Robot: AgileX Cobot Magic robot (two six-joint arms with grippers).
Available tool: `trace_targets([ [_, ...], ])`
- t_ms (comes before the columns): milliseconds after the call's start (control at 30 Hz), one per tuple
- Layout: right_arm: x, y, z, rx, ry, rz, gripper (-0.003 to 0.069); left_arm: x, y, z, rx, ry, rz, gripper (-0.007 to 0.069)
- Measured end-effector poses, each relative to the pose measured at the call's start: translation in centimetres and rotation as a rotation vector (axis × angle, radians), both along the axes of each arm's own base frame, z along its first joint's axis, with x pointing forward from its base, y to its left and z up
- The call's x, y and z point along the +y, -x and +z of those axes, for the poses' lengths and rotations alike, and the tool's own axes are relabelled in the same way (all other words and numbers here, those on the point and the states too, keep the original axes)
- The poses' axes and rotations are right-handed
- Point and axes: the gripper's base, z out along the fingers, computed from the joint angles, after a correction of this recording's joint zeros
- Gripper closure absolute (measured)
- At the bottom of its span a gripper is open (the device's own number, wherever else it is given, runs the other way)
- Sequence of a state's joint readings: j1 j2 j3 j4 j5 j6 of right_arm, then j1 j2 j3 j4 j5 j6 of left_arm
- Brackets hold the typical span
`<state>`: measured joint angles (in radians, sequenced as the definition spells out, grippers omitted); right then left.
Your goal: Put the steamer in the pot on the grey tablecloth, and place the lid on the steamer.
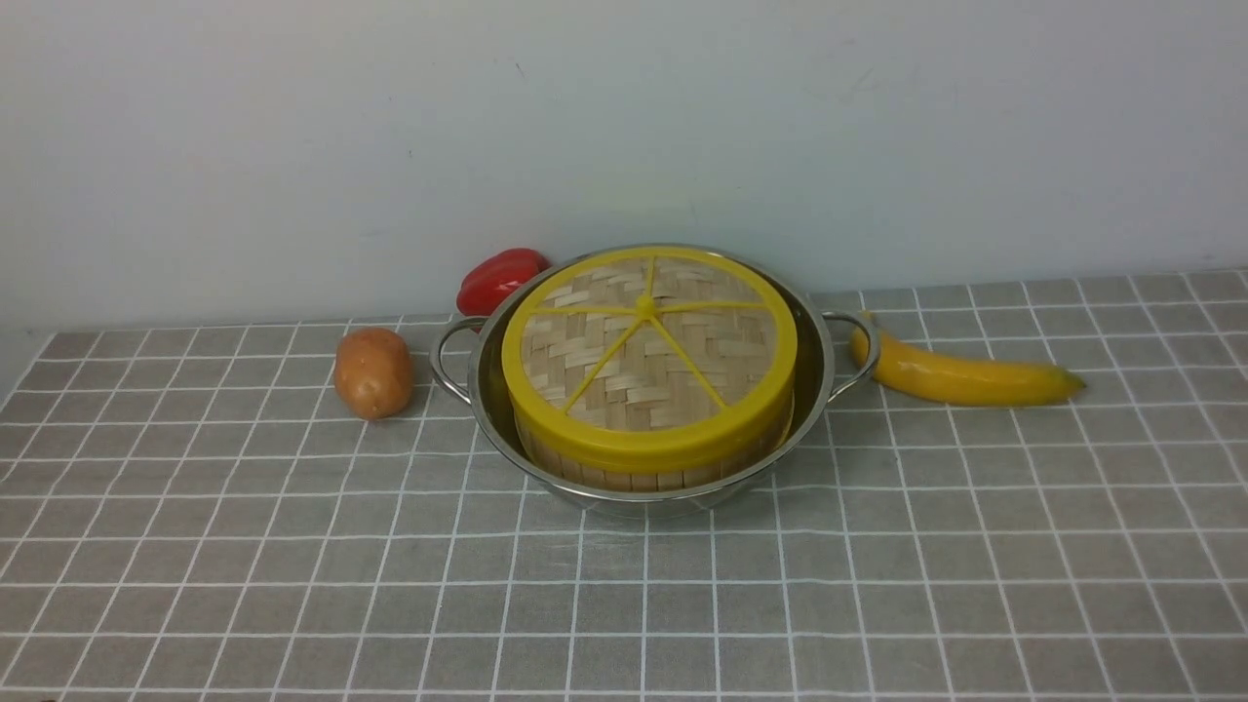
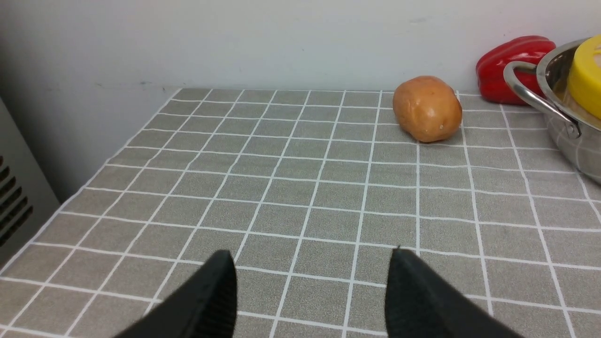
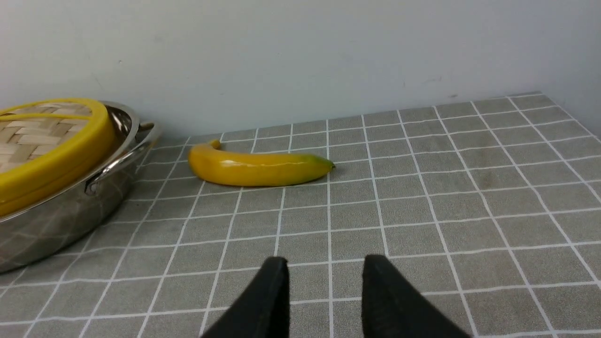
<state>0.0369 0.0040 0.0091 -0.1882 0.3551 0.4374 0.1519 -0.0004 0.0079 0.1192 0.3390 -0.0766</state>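
The shiny steel pot stands on the grey tablecloth near the back wall. The bamboo steamer sits inside it, only its slat wall showing. The woven lid with yellow rim and spokes lies on top of the steamer, a little tilted. The pot and the lid's rim show in the left wrist view, and pot and lid in the right wrist view. My left gripper is open and empty over the cloth, far from the pot. My right gripper is open and empty. Neither gripper shows in the front view.
A potato lies left of the pot and a red pepper behind it. A banana lies right of the pot by its handle. The cloth's left edge drops off beside a grey vented panel.
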Motion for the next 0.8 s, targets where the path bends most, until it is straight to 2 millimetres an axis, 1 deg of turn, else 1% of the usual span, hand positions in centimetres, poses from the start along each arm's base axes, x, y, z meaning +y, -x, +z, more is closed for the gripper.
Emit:
trace_targets([
  [200,0.11,0.00,-0.03,0.004,0.007,0.013,0.0419,0.00,0.00,0.00,0.000,0.000,0.000,0.0224],
  [400,0.54,0.02,-0.06,0.006,0.054,0.070,0.0419,0.00,0.00,0.00,0.000,0.000,0.000,0.0224],
  [800,0.60,0.02,-0.04,0.004,0.047,0.076,0.0419,0.00,0.00,0.00,0.000,0.000,0.000,0.0224],
])
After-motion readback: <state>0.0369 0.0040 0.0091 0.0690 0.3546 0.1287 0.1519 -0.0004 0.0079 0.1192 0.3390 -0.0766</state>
